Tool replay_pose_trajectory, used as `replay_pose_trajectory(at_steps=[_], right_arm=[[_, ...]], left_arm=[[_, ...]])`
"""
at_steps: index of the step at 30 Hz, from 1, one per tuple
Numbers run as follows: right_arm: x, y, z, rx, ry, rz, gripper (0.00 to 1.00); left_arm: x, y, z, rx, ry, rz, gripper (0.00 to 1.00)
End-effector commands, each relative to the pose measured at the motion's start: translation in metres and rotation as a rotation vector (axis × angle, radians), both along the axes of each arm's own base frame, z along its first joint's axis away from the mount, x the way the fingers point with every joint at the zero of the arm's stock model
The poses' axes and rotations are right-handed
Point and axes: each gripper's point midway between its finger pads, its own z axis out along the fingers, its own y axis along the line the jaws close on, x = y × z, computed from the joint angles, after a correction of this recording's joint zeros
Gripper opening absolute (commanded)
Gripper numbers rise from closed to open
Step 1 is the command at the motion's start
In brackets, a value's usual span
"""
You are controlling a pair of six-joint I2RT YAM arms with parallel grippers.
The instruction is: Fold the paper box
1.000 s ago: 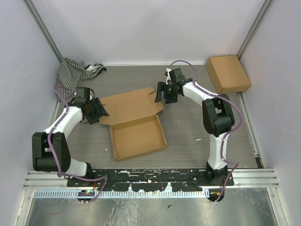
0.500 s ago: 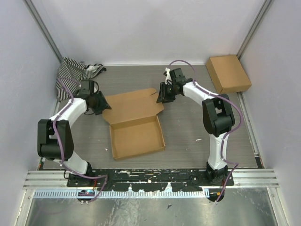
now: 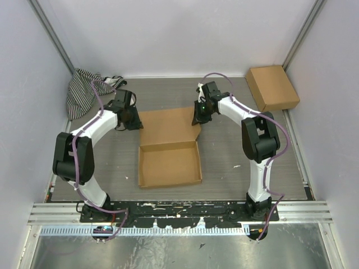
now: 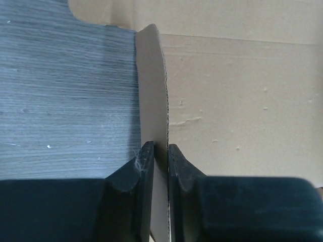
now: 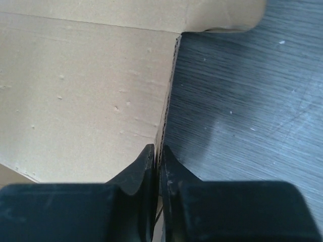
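Observation:
The paper box (image 3: 168, 163) lies in the middle of the table as a shallow brown tray, its lid panel (image 3: 168, 126) spread open behind it. My left gripper (image 3: 135, 119) is at the lid's left edge. In the left wrist view it (image 4: 160, 154) is shut on the upright side flap (image 4: 151, 75). My right gripper (image 3: 197, 116) is at the lid's right edge. In the right wrist view it (image 5: 157, 154) is shut on the raised cardboard edge (image 5: 169, 91) beside the lid panel (image 5: 86, 91).
A smaller closed brown box (image 3: 271, 87) sits at the back right by the wall. A striped cloth (image 3: 84, 89) is bunched in the back left corner. Grey walls enclose the table on three sides.
Both grippers went from open to shut on the lid's side edges. The left arm swung in to the right. The box shifted right and squared up.

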Motion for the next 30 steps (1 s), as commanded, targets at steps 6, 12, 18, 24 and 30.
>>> replay_pose_trajectory(at_steps=[6, 12, 18, 24, 30], right_arm=[[0.013, -0.005, 0.06, -0.074, -0.16, -0.031, 0.02], [0.016, -0.013, 0.083, -0.141, -0.253, -0.064, 0.01], [0.017, -0.012, 0.113, -0.156, -0.395, -0.089, 0.01], [0.024, -0.029, 0.131, -0.237, -0.581, -0.226, 0.08], [0.021, -0.035, 0.137, -0.238, -0.612, -0.228, 0.47]], left_arm=[[0.01, -0.014, 0.006, 0.024, -0.002, -0.054, 0.06], [0.02, -0.026, 0.035, 0.047, -0.114, -0.077, 0.0], [0.022, -0.041, 0.081, 0.085, -0.323, -0.108, 0.0], [0.021, -0.039, 0.116, 0.035, -0.556, -0.065, 0.0], [-0.002, -0.034, 0.149, 0.006, -0.867, -0.106, 0.0]])
